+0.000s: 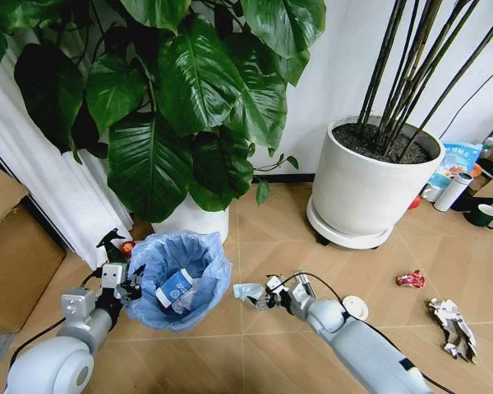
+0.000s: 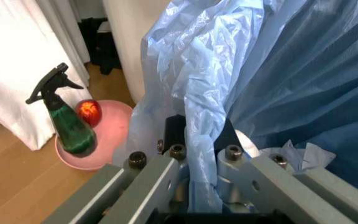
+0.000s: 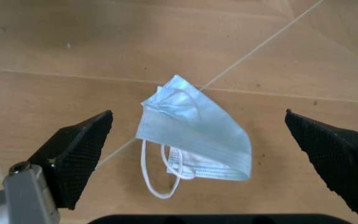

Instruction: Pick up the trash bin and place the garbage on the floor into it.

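- The trash bin (image 1: pixel 181 279) stands at near left, its blue liner holding some litter; the left gripper (image 1: pixel 125 283) is clamped on its rim.
- A folded face mask (image 3: pixel 195 140) lies on the floor (image 1: pixel 312 246) just right of the bin.
- The right gripper (image 1: pixel 271 297) hovers over the mask, arm stretched low, jaws wide apart.
- Step in hand, likely: picking the mask; next calls for lowering and closing squarely.

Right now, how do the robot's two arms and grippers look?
Both arms have smooth light-grey rounded shells with thin black cables running along them. The left gripper is grey metal with black parts and hex bolts. The right gripper has black, textured, wedge-shaped pads.
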`<state>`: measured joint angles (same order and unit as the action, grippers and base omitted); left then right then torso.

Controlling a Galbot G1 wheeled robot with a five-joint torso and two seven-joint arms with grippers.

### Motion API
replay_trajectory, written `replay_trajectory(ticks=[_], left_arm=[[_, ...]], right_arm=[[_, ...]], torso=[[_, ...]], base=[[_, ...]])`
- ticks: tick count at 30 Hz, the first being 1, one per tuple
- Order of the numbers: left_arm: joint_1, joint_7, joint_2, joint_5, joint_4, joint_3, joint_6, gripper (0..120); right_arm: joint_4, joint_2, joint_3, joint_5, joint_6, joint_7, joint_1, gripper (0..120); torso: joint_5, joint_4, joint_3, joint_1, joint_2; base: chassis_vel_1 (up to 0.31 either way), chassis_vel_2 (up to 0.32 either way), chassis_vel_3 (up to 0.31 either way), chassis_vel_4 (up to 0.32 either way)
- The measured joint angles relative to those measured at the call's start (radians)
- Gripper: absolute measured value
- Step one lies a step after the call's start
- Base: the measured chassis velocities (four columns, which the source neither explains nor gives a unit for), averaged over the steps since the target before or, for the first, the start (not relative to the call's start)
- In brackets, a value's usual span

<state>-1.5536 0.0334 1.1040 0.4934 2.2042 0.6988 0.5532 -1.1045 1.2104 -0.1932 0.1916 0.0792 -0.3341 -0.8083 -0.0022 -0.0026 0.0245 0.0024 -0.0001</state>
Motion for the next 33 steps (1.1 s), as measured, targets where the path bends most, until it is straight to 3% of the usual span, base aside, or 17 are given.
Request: replay_trajectory(ticks=[17,19,24,30,33], left_arm=[[0.008,-0.001,0.001,0.002,-0.003,-0.001,0.001,0],[0.009,-0.001,-0.001,0.003,-0.006,-0.003,0.001,0],[0.010,-0.002,-0.005,0.007,-0.008,-0.003,0.001,0],[0.011,-0.002,-0.010,0.011,-0.009,-0.005,0.002,0],[0.011,-0.002,-0.010,0.011,-0.010,-0.006,0.002,0]], right_arm=[[0.177,0.100,-0.007,0.032,0.029,0.022,0.072,99],[0.196,0.110,0.005,0.020,0.028,0.029,0.066,90],[0.225,0.123,0.027,0.000,0.016,0.035,0.063,82],[0.237,0.128,0.037,-0.005,0.009,0.033,0.057,59],[0.243,0.136,0.037,-0.006,0.005,0.030,0.056,54]], torso=[[0.0003,0.0000,0.000,0.000,0.000],[0.0002,-0.0001,0.000,0.000,0.000],[0.0002,-0.0001,0.000,0.000,0.000],[0.0002,-0.0001,0.000,0.000,0.000],[0.0002,-0.0001,0.000,0.000,0.000]], base=[[0.000,0.000,0.000,0.000],[0.000,0.000,0.000,0.000],[0.000,0.000,0.000,0.000],[0.000,0.000,0.000,0.000],[0.000,0.000,0.000,0.000]])
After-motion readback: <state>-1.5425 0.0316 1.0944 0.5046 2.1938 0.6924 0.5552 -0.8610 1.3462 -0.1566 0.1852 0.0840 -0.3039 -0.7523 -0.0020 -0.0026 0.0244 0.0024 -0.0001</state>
